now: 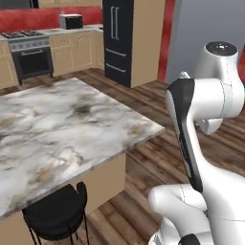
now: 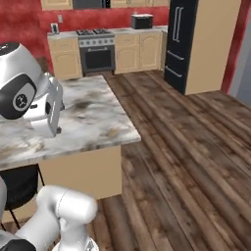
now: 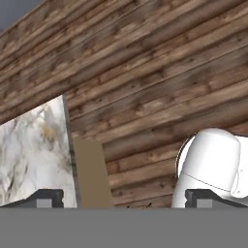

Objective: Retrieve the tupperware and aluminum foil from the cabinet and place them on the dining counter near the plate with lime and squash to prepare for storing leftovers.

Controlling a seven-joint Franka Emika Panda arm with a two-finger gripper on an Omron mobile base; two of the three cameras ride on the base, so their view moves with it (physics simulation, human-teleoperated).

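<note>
Your gripper (image 3: 123, 199) points down at the wood floor (image 3: 160, 72), fingertips (image 3: 46, 197) spread wide with nothing between them. The dining counter (image 1: 62, 124) is the one task thing you can see: its marbled corner lies just beside the left fingertip in the hand view. From the base, a black stool (image 1: 55, 217) stands under its near edge.

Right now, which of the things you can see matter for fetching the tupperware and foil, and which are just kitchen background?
For the job:
dining counter, the marbled slab where both must end up
gripper, fingertips apart, holding nothing

Just standing about:
black stool, tucked under the slab's near edge
stove
black fridge
toaster, on the far worktop
</note>
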